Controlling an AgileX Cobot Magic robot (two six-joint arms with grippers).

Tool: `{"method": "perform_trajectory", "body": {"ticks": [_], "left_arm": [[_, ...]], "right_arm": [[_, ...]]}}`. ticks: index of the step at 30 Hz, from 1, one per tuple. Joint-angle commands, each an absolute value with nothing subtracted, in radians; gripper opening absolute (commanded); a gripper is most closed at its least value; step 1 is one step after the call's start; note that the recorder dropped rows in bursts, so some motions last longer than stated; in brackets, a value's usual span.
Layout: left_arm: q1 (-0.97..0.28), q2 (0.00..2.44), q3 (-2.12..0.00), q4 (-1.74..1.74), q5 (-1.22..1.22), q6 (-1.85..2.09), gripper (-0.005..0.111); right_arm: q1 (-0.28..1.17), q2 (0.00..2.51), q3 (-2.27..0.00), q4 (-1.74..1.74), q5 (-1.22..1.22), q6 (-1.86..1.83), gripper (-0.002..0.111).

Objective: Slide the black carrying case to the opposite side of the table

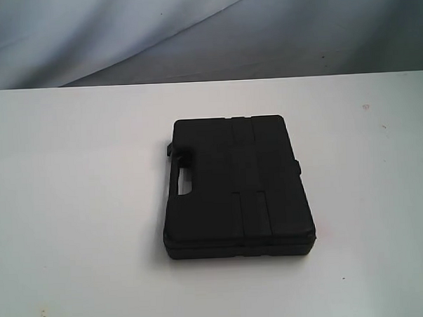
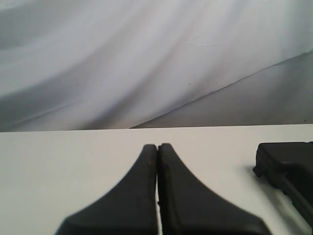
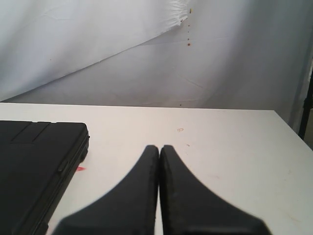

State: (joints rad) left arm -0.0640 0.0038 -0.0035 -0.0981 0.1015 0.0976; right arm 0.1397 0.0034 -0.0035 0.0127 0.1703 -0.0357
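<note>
The black carrying case (image 1: 235,187) lies flat and closed near the middle of the white table (image 1: 73,206), its handle cut-out facing left. In the left wrist view a corner of the case (image 2: 288,169) shows off to one side of my left gripper (image 2: 157,147), which is shut with nothing in it, apart from the case. The right wrist view has the case (image 3: 34,166) beside my right gripper (image 3: 159,148), also shut and empty, not touching it. Neither gripper appears in the exterior view.
A small red mark (image 3: 79,168) lies on the table by the case's corner. Faint specks (image 1: 366,107) dot the tabletop. A wrinkled white-grey cloth backdrop (image 1: 192,33) hangs behind the table's far edge. A dark stand (image 3: 307,107) rises past the table's side.
</note>
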Motion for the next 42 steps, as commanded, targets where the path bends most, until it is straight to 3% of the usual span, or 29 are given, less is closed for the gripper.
{"method": "perform_trajectory", "body": {"ticks": [1, 23, 30, 42], "left_arm": [[-0.072, 0.000, 0.000, -0.095, 0.103, 0.105, 0.000], [-0.072, 0.000, 0.000, -0.095, 0.103, 0.107, 0.000], [-0.072, 0.000, 0.000, -0.095, 0.103, 0.107, 0.000], [-0.072, 0.000, 0.000, -0.095, 0.103, 0.107, 0.000]], "right_arm": [[0.141, 0.000, 0.000, 0.009, 0.162, -0.039, 0.000], [0.141, 0.000, 0.000, 0.013, 0.124, -0.038, 0.000], [0.141, 0.000, 0.000, 0.383, -0.014, 0.024, 0.000], [0.141, 0.098, -0.258, 0.375, 0.291, -0.029, 0.000]]}}
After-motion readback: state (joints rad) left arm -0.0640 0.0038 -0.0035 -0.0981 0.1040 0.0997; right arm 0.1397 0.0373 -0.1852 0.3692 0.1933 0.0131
